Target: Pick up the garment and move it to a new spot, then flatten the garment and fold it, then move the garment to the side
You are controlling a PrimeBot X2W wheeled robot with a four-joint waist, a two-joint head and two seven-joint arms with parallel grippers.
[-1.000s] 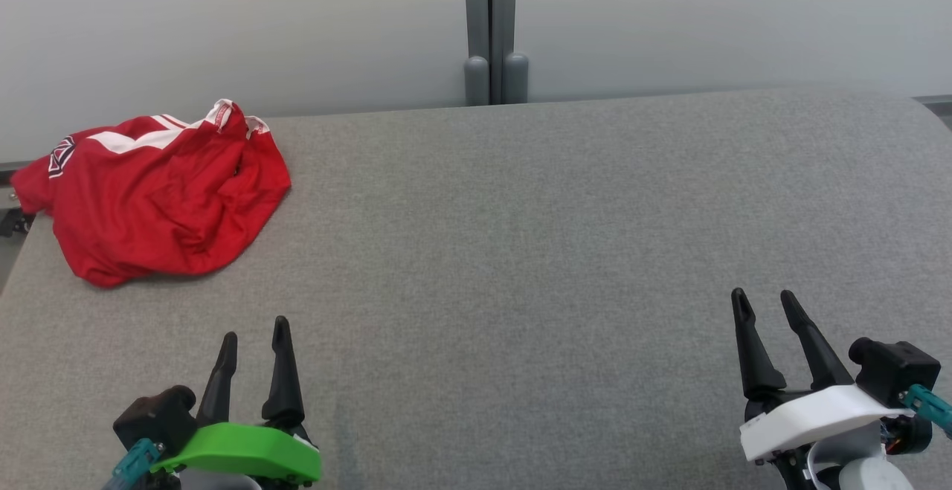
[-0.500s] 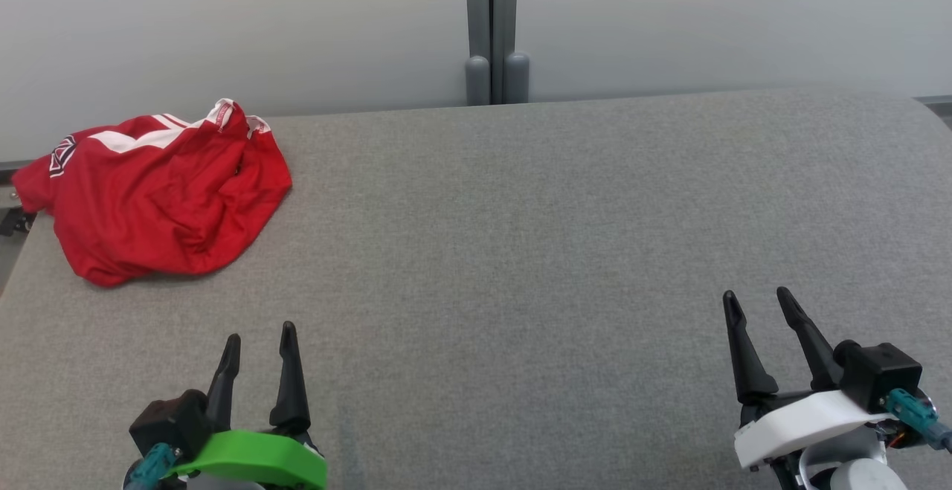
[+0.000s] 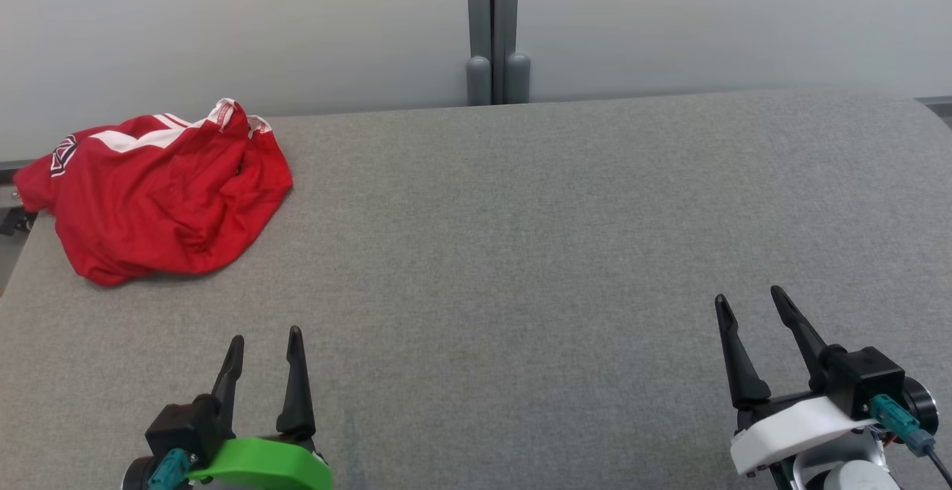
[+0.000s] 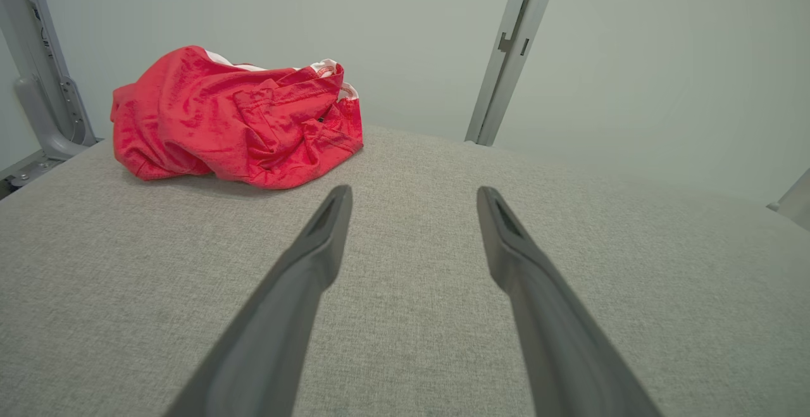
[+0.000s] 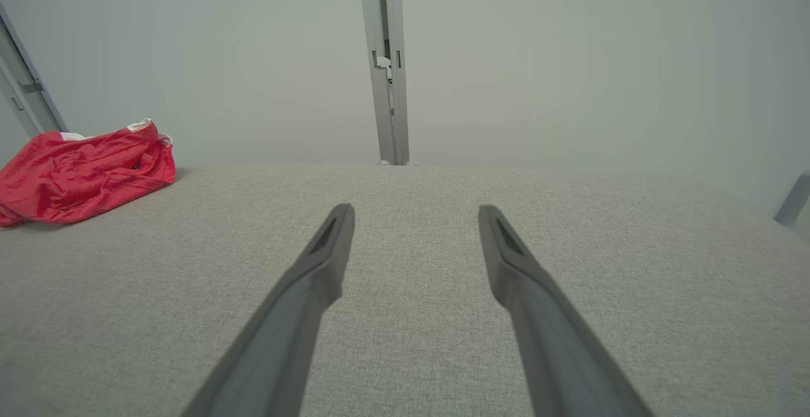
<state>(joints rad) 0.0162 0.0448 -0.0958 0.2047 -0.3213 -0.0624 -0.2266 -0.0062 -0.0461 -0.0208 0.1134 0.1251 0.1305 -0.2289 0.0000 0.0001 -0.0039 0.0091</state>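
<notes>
**Red garment lying bunched beyond the left claw, both claws spread and empty**

The left claw [image 3: 265, 335] is hovering low over the table [image 3: 520, 252] with its two dark fingers [image 4: 316, 246] spread apart, gripping nothing. The right claw [image 3: 748, 295] is doing the same, well off to the other side. The garment [image 3: 152, 192] is lying ahead of the left claw and a little to its outer side, well apart from it, and far across from the right claw.

It is looking like thin, slightly shiny red jersey cloth with white stripes, white-edged trim and a dark crest [image 3: 62, 155]. It is heaped into a soft, rumpled mound with deep folds. The table is wearing a grey, coarse woven covering, which is probably going to drag at the cloth.

What is worrying me: a pinch on one loose fold may be lifting a single layer only, leaving the rest trailing or twisting. One end is sitting right at the table's outer edge. Whether it is hanging over I cannot tell, but a nudge from the fingers could be sending the heap sliding off.
</notes>
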